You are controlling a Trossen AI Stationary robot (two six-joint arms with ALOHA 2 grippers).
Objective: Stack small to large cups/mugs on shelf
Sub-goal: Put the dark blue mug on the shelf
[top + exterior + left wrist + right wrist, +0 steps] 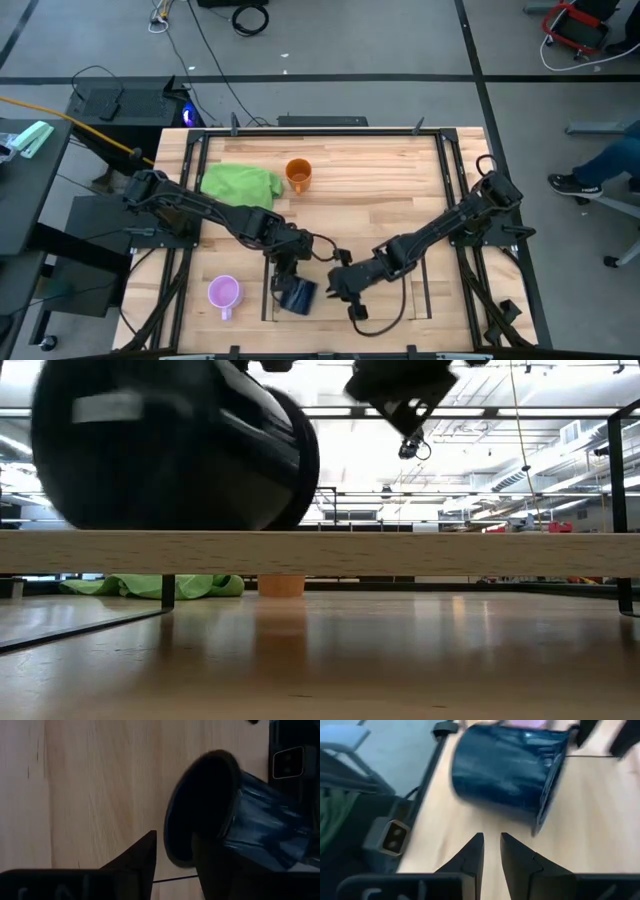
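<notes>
High view: the black mug (298,295) is lying on its side on the wooden floor of the shelf (420,290), near the front edge of the desk (370,190). The left gripper (285,277) is hanging just above the mug, and the right gripper (335,285) is sitting just beside it on the other side. The orange mug (298,174) is standing upright toward the back of the desk, next to a green cloth (240,185). The purple mug (224,293) is standing outside the shelf, near the front left corner.

Low view: the black mug (170,445) is resting sideways on the shelf board (400,552); the orange mug (281,585) and cloth (150,586) are showing beneath it, farther back.

Left wrist view: the left gripper's fingers (135,857) are standing spread, one on each side of the mug's rim (200,810), not pinching it.

Right wrist view: the right gripper's fingers (520,860) are standing close together with a narrow gap, holding nothing, pointing at the toppled black mug (505,767).
</notes>
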